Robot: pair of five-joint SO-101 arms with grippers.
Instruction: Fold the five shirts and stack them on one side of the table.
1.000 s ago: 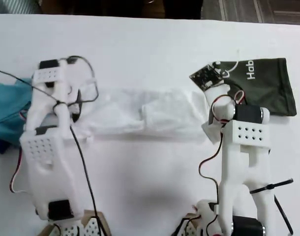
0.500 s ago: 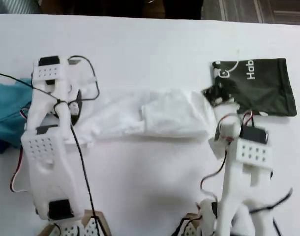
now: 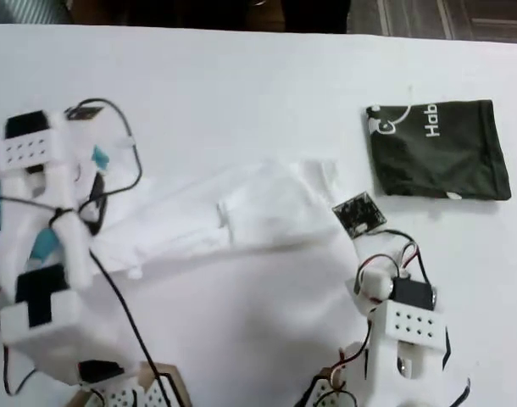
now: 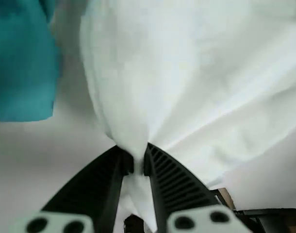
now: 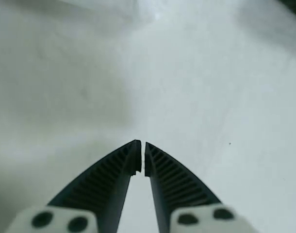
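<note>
My left gripper [image 4: 137,162] is clenched on a bunched edge of the white shirt [image 3: 267,212]. The shirt lies mid-table [image 3: 241,76] between my arms. Its long axis runs left to right, with the right end angled toward the far side. My right gripper [image 5: 142,158] is closed tip to tip; no cloth is caught in it. A teal shirt [image 4: 22,58] lies beside my left arm. A folded dark shirt [image 3: 436,153] lies at far right.

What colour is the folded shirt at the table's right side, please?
Dark green folded shirt with white print; high view.
</note>
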